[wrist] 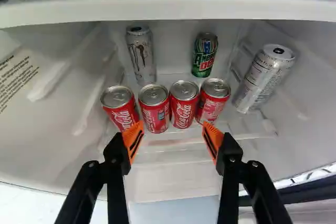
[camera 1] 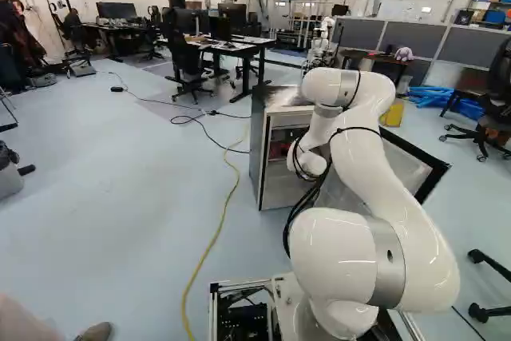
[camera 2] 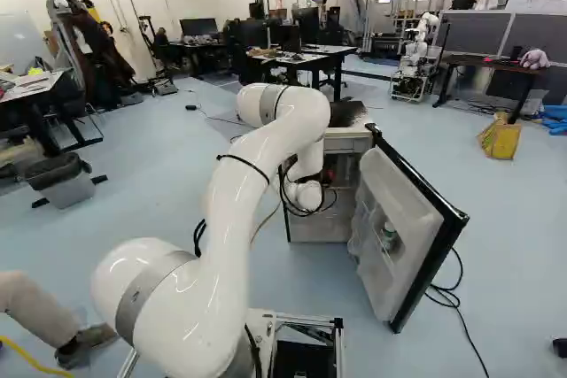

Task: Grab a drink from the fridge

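The empty gripper stood wide, likely to straddle a red soda can. The swung-out fridge door allowed access.

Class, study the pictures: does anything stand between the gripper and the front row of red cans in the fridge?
Nothing visible does: the open gripper faces the four red cans directly, and the fridge door is swung open. The green can stands behind that row, so it blocks nothing.
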`<state>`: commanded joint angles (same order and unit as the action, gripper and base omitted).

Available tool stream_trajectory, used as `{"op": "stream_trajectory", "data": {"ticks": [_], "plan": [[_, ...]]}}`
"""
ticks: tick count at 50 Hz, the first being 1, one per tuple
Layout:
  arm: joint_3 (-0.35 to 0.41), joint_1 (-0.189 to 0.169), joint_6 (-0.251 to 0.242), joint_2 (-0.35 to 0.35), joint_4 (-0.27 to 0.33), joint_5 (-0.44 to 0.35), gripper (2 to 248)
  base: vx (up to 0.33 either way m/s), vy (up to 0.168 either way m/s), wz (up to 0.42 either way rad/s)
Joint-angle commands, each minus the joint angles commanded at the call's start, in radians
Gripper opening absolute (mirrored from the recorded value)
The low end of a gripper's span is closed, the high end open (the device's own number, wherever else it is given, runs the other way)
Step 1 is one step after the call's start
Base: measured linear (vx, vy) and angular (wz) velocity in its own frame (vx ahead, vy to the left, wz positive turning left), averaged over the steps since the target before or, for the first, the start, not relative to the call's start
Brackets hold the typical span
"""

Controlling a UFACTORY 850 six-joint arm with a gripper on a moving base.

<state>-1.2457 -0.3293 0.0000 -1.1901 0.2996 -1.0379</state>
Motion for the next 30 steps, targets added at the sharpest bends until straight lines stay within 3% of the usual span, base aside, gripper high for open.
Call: {"op": "stream_trajectory", "data": {"ticks": [30], "plan": [[-0.064, -0.015, 0.000, -0.035, 0.000, 0.002, 168, 0.000, 0.000, 0.000]]}}
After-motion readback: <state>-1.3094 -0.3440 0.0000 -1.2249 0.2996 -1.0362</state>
